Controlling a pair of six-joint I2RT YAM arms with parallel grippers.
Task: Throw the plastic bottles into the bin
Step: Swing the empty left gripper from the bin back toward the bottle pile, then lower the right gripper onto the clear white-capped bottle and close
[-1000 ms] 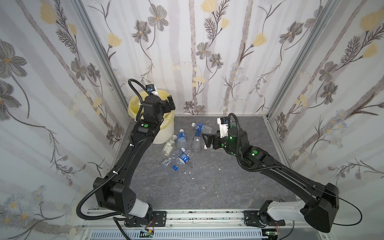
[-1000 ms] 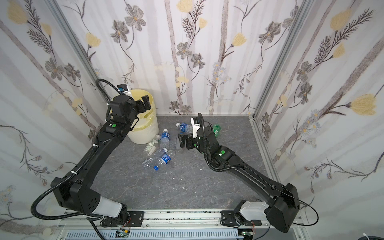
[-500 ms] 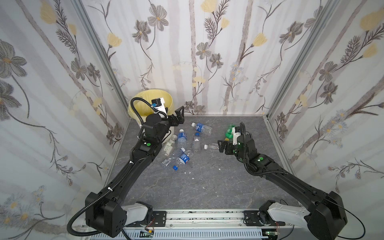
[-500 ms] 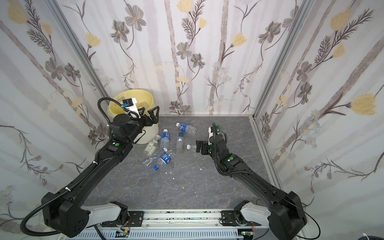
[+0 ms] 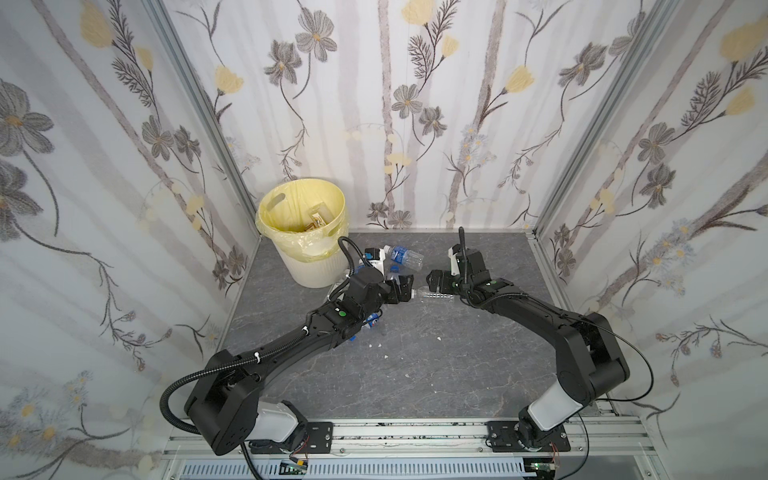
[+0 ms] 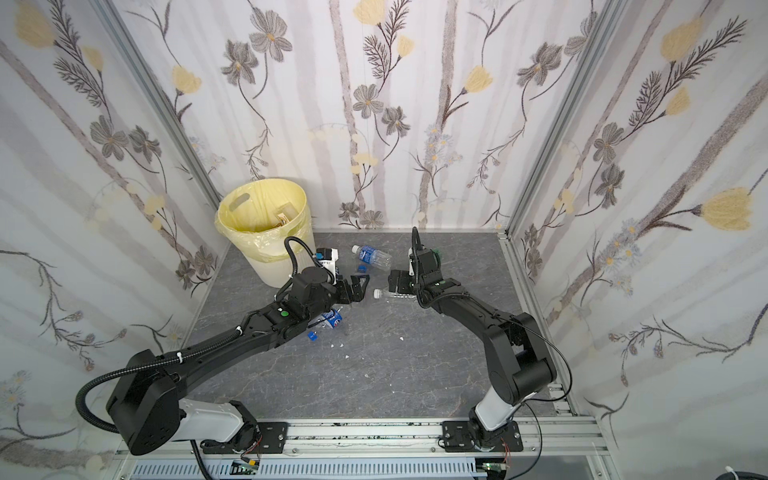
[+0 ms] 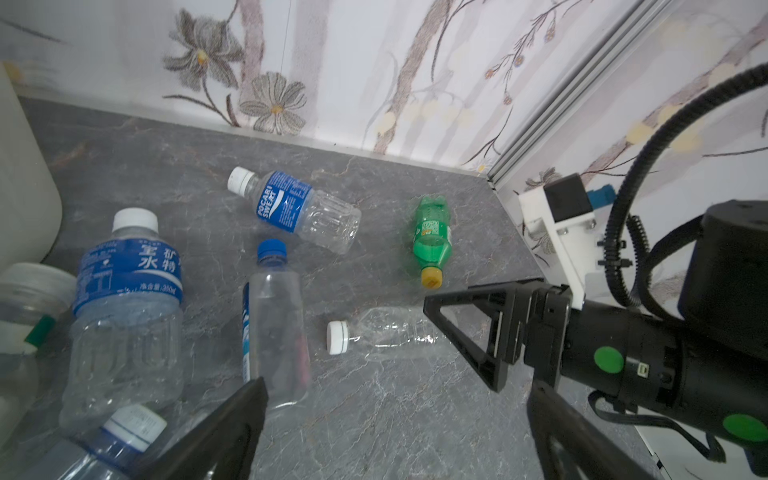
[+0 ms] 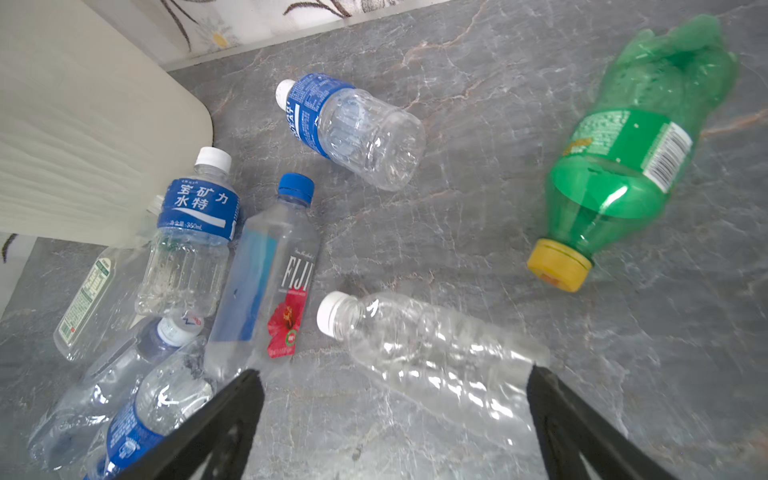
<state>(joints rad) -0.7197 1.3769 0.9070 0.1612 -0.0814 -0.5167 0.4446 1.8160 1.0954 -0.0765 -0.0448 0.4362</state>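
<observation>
The cream bin (image 5: 312,270) (image 6: 272,272) with its yellow liner stands in the back left corner. Several plastic bottles lie on the grey floor beside it. A clear unlabelled bottle (image 5: 434,296) (image 8: 436,353) with a white cap lies between the open fingers of my right gripper (image 8: 392,382) (image 5: 436,280), untouched. A green bottle (image 8: 623,166) (image 7: 432,232) lies further right. My left gripper (image 7: 399,415) (image 5: 401,289) hangs open and empty low over the floor, facing the right one. A Fiji bottle (image 7: 274,324) and a blue-labelled bottle (image 7: 124,299) lie just ahead of it.
A Pocari bottle (image 5: 403,255) (image 6: 372,255) lies near the back wall. More crushed bottles (image 6: 332,318) sit under my left forearm. Small white flecks (image 5: 376,345) dot the floor. Wallpapered walls close three sides, and a metal rail (image 5: 415,432) runs along the front.
My left arm came down from above the bin to low over the floor by the bottles. My right arm drew back to the right and dropped around the clear bottle. Both grippers stayed open.
</observation>
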